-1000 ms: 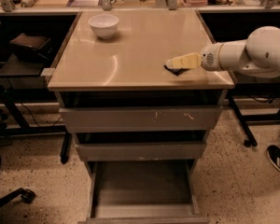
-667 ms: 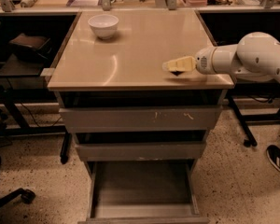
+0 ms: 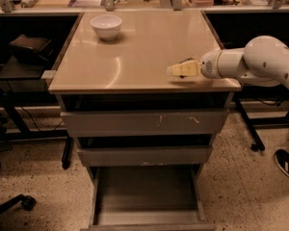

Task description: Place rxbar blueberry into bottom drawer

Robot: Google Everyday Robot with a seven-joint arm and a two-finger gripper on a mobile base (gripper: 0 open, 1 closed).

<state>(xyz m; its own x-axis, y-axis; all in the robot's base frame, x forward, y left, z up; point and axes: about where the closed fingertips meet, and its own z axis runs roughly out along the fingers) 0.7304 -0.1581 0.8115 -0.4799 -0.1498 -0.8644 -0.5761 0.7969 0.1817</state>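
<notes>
My gripper point(image 3: 177, 70) hovers low over the front right part of the beige tabletop point(image 3: 135, 47), reaching in from the right on the white arm point(image 3: 260, 61). Only a dark sliver of the rxbar blueberry point(image 3: 187, 60) shows, right against the gripper's far side, and the rest of it is hidden. I cannot tell whether the bar is held or lies on the top. The bottom drawer point(image 3: 147, 189) is pulled out below, showing a bare grey floor. It sits well under and to the left of the gripper.
A white bowl point(image 3: 106, 26) stands at the back left of the tabletop. The two upper grey drawers point(image 3: 144, 123) are pushed in. Dark benches flank the cabinet. A chair wheel point(image 3: 28, 202) is on the floor at left and a shoe point(image 3: 285, 161) at right.
The gripper has slid a little to the left along the front of the tabletop. The drawer and the bowl have not moved.
</notes>
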